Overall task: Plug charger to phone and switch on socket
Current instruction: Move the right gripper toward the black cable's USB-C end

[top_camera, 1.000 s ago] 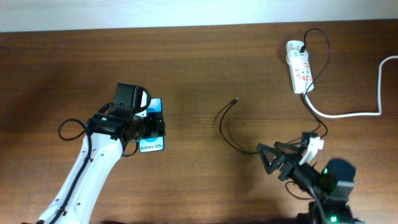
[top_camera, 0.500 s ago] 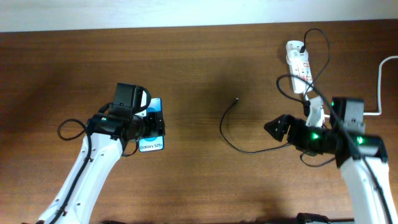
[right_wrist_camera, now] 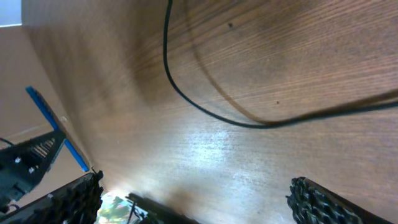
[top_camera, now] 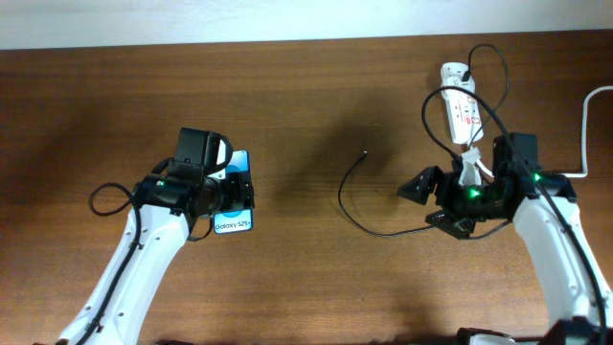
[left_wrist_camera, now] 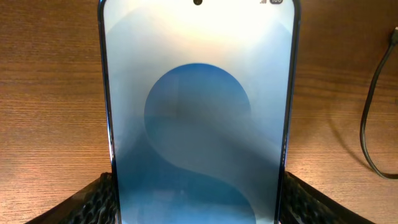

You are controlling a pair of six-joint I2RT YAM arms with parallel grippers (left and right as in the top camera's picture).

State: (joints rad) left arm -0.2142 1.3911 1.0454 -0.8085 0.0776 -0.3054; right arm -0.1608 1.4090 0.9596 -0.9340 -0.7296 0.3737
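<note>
The phone (top_camera: 235,198), blue-screened with a white band, is held above the brown table with my left gripper (top_camera: 233,190) shut across its sides. In the left wrist view the phone (left_wrist_camera: 198,118) fills the middle, and both black fingers (left_wrist_camera: 93,202) press against its edges. The charger, a thin black cable (top_camera: 343,196), curls from its small tip (top_camera: 363,153) past my right gripper (top_camera: 431,203) and loops up to a plug in the white socket (top_camera: 461,103). My right gripper (right_wrist_camera: 196,202) is open just right of the cable (right_wrist_camera: 186,99), with nothing between its fingers.
A thick white cord (top_camera: 586,125) runs from the socket off the right edge. The table's far edge (top_camera: 287,40) meets a pale wall. Bare wood lies between the phone and the cable tip. The right arm (top_camera: 551,240) crosses the near right side.
The right arm has swung up from the front edge to just below the socket, its open gripper now beside the cable. The left gripper and phone have not moved.
</note>
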